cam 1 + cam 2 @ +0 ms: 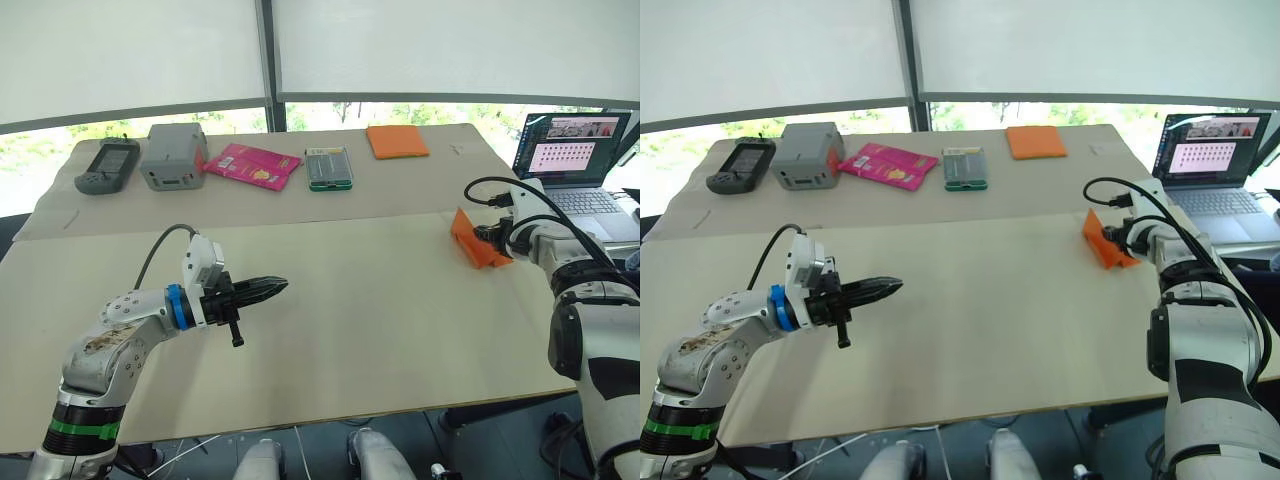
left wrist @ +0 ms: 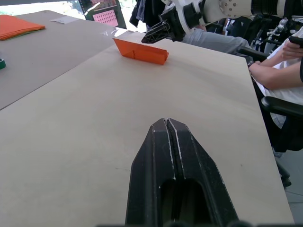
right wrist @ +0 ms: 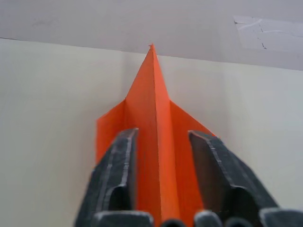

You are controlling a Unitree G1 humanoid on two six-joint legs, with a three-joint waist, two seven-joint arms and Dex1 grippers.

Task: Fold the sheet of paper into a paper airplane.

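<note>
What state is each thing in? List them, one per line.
Paper airplane: folded, pointed, on the table, its upright fold between the right fingers.
Right end effector: open, straddling the airplane's fold.
Left end effector: shut, empty, above the table.
Laptop: lid open, screen lit.
Orange pad: lying flat.
Pink packet: lying flat.

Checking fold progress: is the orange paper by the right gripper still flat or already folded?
Folded. The paper airplane is a pointed wedge with a raised centre ridge between the open right gripper fingers.
</note>
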